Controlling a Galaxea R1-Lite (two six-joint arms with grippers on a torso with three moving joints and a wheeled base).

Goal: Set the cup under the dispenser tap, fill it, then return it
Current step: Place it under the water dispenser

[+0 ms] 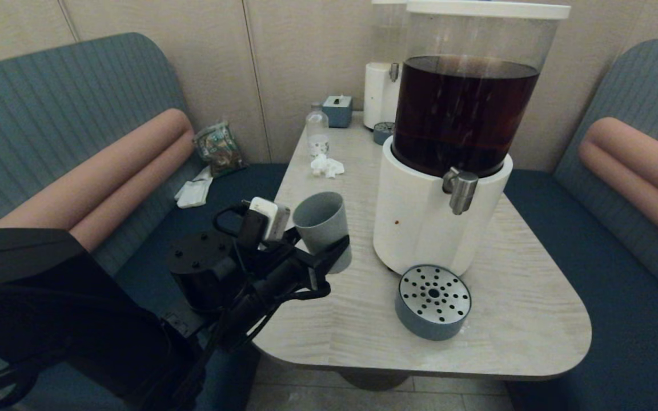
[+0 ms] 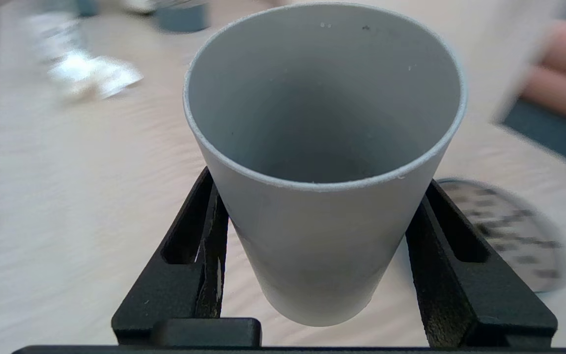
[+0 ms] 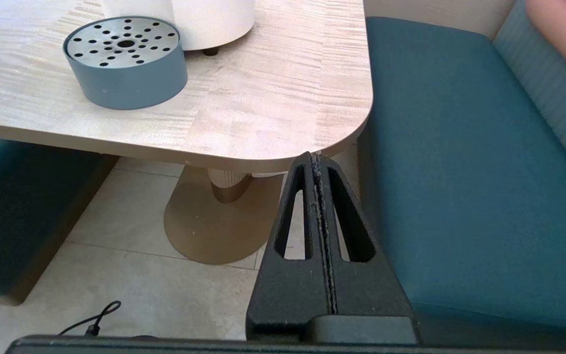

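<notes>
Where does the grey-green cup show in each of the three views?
Head view: cup left of centre, in the left gripper, above the table.
Left wrist view: cup fills the centre between the fingers.
Right wrist view: not in it.
Shared landmark: the perforated drip tray.

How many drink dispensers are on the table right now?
2: the large dispenser with dark liquid near the table's middle, and a smaller white dispenser behind it by the wall, partly hidden.
</notes>
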